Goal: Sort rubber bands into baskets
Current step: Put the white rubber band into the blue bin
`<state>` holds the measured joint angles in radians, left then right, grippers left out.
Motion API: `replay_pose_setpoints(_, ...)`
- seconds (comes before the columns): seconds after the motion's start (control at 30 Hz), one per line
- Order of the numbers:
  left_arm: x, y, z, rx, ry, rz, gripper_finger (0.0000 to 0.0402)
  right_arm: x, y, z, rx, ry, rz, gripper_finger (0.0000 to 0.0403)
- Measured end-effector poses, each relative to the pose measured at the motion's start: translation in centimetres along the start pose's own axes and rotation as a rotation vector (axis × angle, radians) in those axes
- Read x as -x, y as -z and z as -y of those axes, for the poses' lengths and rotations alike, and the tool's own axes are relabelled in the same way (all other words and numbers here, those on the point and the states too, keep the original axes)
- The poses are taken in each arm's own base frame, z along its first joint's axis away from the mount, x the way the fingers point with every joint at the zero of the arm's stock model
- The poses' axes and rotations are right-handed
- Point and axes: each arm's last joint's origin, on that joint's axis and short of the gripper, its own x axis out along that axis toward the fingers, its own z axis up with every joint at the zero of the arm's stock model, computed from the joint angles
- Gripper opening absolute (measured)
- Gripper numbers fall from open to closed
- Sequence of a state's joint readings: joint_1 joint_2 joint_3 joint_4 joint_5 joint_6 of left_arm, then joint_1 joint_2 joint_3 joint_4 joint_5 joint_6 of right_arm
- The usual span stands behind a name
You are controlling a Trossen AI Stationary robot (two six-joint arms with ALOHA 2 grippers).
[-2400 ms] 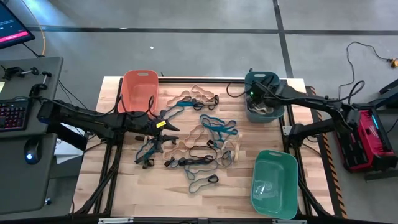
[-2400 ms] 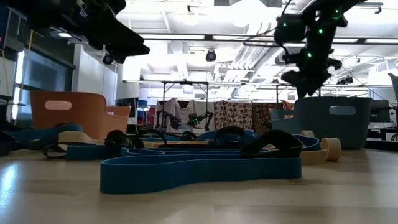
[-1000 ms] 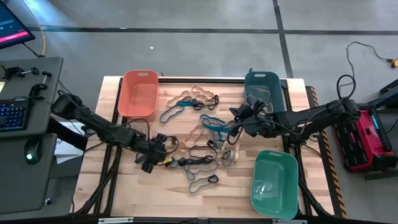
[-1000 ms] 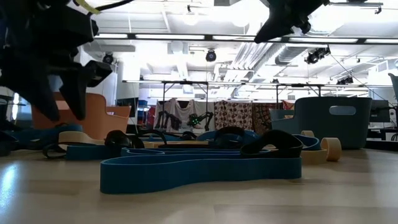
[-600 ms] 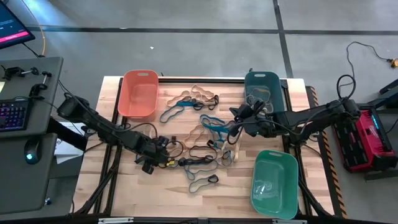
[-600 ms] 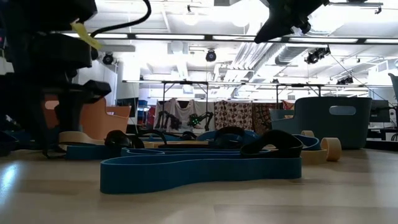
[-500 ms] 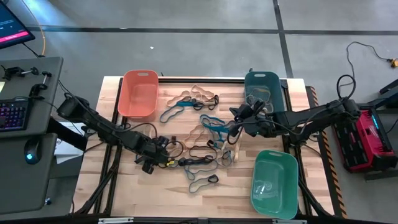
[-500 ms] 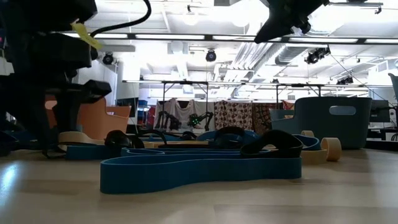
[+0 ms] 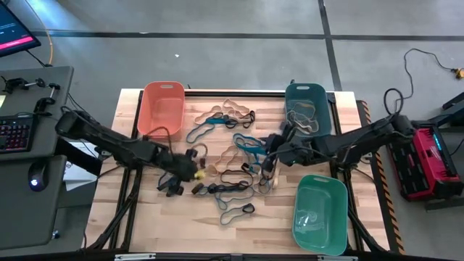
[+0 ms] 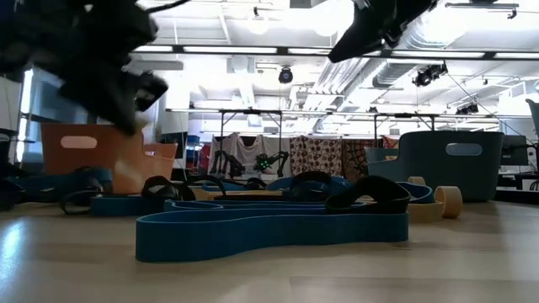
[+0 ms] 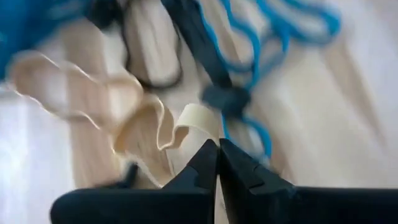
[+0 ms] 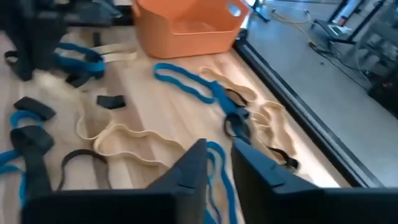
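Many rubber bands [image 9: 239, 163], tan, blue and black, lie tangled on the middle of the wooden table. A long blue one [image 10: 269, 231] lies nearest in the low view. The orange basket [image 9: 161, 109] stands at the far left. The dark teal basket [image 9: 304, 98] stands at the far right and has tan bands in it. The green basket [image 9: 320, 214] stands at the near right. My left gripper [image 9: 192, 171] is above the pile's left side, shut on a tan rubber band [image 11: 143, 118]. My right gripper [image 9: 267, 147] hovers above the pile's right side, slightly open [image 12: 217, 163] and with nothing in it. My left gripper pinches a curled bend of the tan band [image 11: 194, 127] between its two fingertips [image 11: 208, 155]. In the low view the gripper [image 10: 135, 97] is raised above the table. The rest of the band trails away from the tips in wavy loops. Whether it hangs clear I cannot tell.
Bare wood lies along the near edge and the left side of the table. A desk with a keyboard and mouse [image 9: 22, 138] stands to the left. A red device [image 9: 428, 156] sits on the floor to the right.
My left gripper came down with its fingers apart onto the left side of the pile, took hold of the tan band and has risen with it. The tan band that lay at the left in the low view has left the table. My right gripper has shifted toward the table's left.
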<state>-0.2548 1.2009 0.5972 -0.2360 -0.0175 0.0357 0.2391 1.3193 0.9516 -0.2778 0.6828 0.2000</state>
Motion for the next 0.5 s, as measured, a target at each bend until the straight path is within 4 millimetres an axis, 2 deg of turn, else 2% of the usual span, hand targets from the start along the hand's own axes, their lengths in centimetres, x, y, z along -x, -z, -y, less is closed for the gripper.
replay_pose_setpoints(0.3,2.7,-2.7,-2.5,0.182,-0.045,0.345,0.0001,-4.3,1.0,-4.2,-0.033,-0.035,0.064,0.0189)
replay_pose_setpoints(0.5,3.4,-4.0,-3.7,0.205,-0.083,0.499,0.0001,-6.7,1.1,-6.3,-0.061,-0.074,0.183,0.023)
